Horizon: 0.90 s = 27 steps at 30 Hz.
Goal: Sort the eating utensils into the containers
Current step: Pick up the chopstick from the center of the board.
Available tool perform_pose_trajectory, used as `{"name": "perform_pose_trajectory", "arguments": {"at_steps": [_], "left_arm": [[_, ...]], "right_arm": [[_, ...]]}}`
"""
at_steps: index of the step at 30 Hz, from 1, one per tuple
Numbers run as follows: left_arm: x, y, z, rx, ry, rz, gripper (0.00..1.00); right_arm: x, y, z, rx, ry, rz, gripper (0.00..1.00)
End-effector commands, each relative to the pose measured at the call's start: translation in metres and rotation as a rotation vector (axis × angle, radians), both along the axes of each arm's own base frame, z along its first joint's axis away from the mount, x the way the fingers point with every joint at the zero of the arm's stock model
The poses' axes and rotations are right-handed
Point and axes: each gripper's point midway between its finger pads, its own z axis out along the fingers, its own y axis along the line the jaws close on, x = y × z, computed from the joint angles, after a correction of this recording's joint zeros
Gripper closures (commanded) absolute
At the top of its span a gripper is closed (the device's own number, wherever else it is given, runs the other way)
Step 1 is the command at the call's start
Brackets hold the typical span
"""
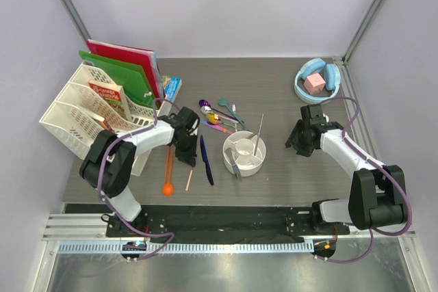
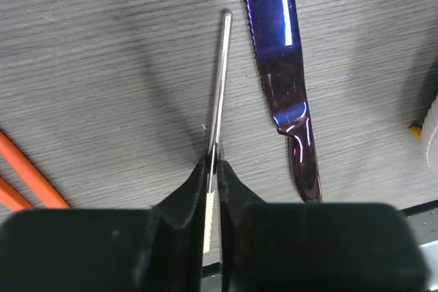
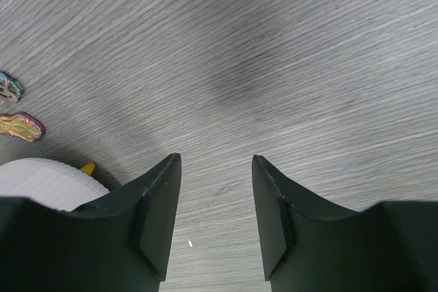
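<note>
Left tool (image 2: 213, 169) pinched shut on a slim silver piece (image 2: 219, 80); right tool (image 3: 215, 189) half open, holding nothing.
We see the dark blue knife (image 2: 284, 66) just beside that piece at its 3 o'clock, orange pieces (image 2: 34, 170) at 8 o'clock, and the lattice rack (image 1: 72, 111) at 9 o'clock. Between both tools stands the white divided cup (image 1: 244, 169): a silver stick (image 1: 258, 135) leans in its right side, a grey piece (image 1: 234, 163) in its near-left compartment. At its 11 o'clock lie loose coloured utensils (image 1: 220, 117).
</note>
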Motion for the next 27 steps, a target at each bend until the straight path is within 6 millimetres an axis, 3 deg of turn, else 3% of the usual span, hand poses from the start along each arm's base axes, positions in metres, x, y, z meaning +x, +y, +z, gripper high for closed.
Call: {"name": "perform_pose_trajectory", "arguments": {"at_steps": [1,2,7,10,14,18,22,27], "left_arm": [[-0.008,0.005,-0.009,0.049,0.050,-0.021,0.94],[-0.008,0.005,-0.009,0.052,0.054,-0.023,1.00],[-0.006,0.003,-0.005,0.043,0.037,-0.032,1.00],[0.003,-0.001,0.010,0.015,-0.026,-0.031,1.00],[0.022,-0.004,0.048,-0.024,-0.166,-0.020,1.00],[0.044,-0.008,0.100,-0.063,-0.317,-0.042,1.00],[0.062,-0.024,0.152,-0.156,-0.445,-0.056,1.00],[0.068,-0.053,0.205,-0.343,-0.544,-0.095,1.00]], "right_arm": [[0.009,0.001,0.012,0.013,-0.057,-0.017,0.48],[0.010,0.000,0.012,0.014,-0.058,-0.018,0.48],[0.013,0.001,0.013,0.013,-0.060,-0.016,0.48],[0.014,0.001,0.013,0.013,-0.064,-0.012,0.48],[0.015,0.002,0.013,0.016,-0.067,-0.007,0.48],[0.016,0.003,0.014,0.020,-0.071,-0.004,0.49],[0.017,0.003,0.014,0.020,-0.071,0.000,0.48],[0.017,0.003,0.017,0.021,-0.080,-0.004,0.49]]}}
